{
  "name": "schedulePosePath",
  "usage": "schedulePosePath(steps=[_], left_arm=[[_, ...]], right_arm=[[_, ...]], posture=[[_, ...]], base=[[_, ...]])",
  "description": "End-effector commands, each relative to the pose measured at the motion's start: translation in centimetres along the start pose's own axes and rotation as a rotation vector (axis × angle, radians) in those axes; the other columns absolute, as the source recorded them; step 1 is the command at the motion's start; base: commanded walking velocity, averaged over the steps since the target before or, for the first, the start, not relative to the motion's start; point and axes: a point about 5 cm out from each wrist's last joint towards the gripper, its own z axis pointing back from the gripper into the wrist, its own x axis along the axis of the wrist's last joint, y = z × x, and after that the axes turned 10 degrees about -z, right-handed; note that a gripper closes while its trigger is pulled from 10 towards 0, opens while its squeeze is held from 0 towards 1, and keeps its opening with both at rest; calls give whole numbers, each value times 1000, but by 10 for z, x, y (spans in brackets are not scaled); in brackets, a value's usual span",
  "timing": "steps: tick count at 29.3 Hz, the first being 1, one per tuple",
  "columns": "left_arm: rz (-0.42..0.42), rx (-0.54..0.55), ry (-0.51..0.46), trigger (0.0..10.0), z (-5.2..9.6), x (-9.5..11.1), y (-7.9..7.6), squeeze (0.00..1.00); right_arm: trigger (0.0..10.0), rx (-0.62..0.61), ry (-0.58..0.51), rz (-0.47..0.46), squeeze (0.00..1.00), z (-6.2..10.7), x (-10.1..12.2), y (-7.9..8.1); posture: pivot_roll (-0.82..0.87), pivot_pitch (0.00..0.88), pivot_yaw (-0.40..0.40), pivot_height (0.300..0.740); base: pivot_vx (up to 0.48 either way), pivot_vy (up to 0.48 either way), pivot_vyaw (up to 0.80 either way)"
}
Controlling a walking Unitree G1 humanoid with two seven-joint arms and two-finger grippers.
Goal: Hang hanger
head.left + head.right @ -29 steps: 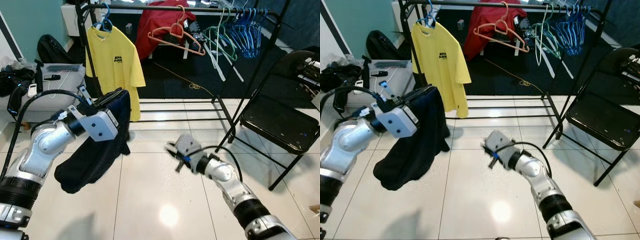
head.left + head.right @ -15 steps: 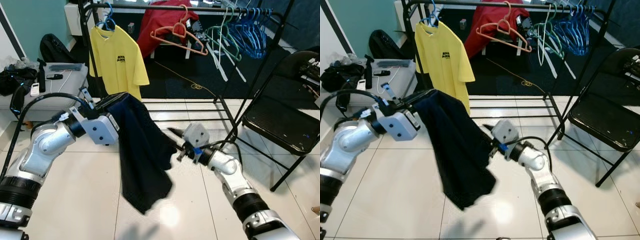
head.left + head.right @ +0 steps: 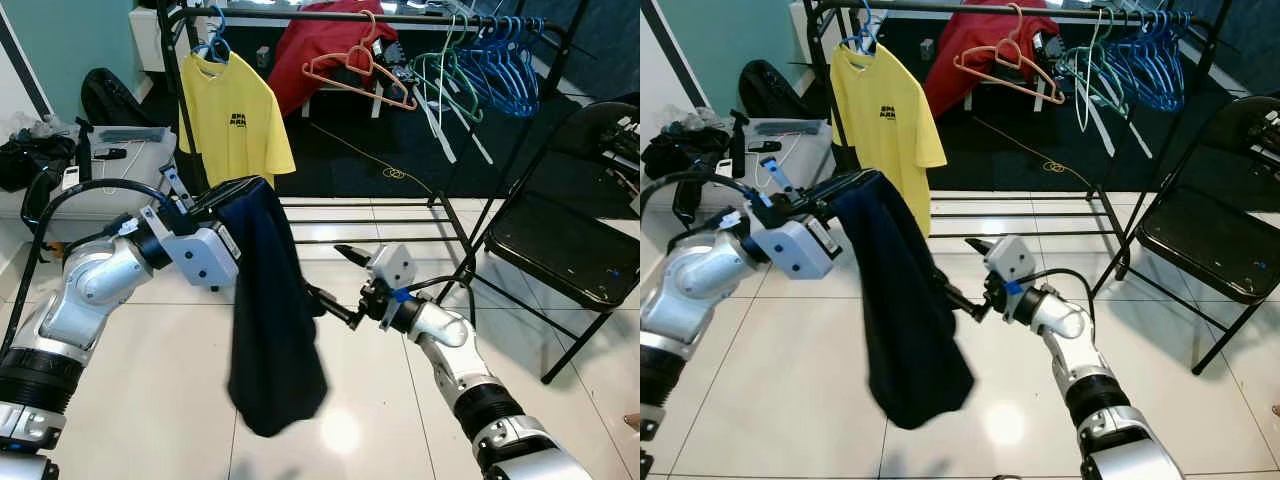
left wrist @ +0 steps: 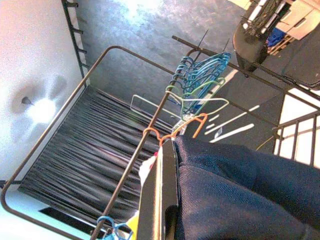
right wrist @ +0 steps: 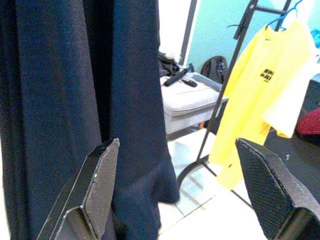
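A dark navy garment [image 3: 268, 310] hangs straight down from my left gripper [image 3: 232, 190], which is shut on its top edge at chest height. In the left wrist view a black finger [image 4: 164, 200] lies against the navy cloth [image 4: 240, 195]. My right gripper [image 3: 322, 270] is open just right of the garment, its lower fingertip at the cloth's edge. The right wrist view has both fingers [image 5: 95, 185] spread wide with the navy cloth [image 5: 75, 100] close in front. Behind stands a black clothes rail [image 3: 300, 15] with a yellow T-shirt [image 3: 235, 115] on a blue hanger.
On the rail hang an orange hanger [image 3: 355, 75], green and white hangers [image 3: 440, 75] and several blue hangers [image 3: 500, 65]; a red garment lies behind it. A black folding chair [image 3: 560, 240] stands right. A grey case [image 3: 110, 175] and black bag [image 3: 105, 95] sit left.
The navy garment swung right against the right gripper and has now settled hanging straight down. My right gripper rose a little to the garment's edge.
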Motion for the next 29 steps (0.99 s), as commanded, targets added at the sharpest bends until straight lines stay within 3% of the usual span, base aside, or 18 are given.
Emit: schedulePosePath(steps=[1,5,11,28,29], left_arm=[[-18,16,-50,0,-4,6,6,0],[-16,-43,-98,0,-4,11,1,0],[-26,-112,-161,0,-2,17,-3,0],[-22,-188,-240,0,2,27,-10,0],[-22,-187,-248,0,2,27,-10,0]], right_arm=[[10000,34,26,-39,1000,1,-4,0],[10000,167,142,-64,1000,6,-16,7],[10000,231,214,-19,1000,10,-21,9],[10000,155,237,98,1000,9,-21,4],[3882,121,246,88,1000,9,-24,3]], posture=[[-14,131,-9,740],[-11,132,-13,740],[-10,130,-15,740],[-6,129,-15,740],[-4,129,-15,740]], base=[[0,0,0],[0,0,0],[0,0,0],[0,0,0],[0,0,0]])
